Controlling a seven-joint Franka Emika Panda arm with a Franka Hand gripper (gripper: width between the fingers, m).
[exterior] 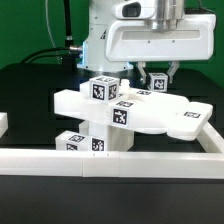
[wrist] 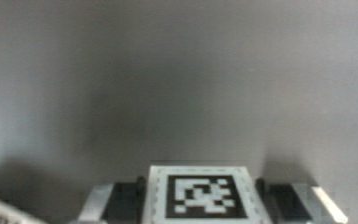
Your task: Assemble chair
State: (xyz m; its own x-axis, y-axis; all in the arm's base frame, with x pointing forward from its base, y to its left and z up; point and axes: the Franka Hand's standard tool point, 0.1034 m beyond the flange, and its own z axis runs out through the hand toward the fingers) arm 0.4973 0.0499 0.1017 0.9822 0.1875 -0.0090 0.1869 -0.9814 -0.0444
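A small tagged cube [wrist: 202,193] is pinched by the hand [exterior: 159,82], probably so it is kept straight; the part-built chair [exterior: 115,112] is just beside it.

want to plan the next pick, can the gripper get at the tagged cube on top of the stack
Probably yes: the tagged cube sits topmost on the chair parts with nothing over it. The gripper is apart from it, toward the exterior view's right, around another tagged block.

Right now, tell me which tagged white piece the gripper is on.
The small tagged cube behind the stacked chair parts: it alone sits between the gripper fingers; the wrist view shows it flanked by both.
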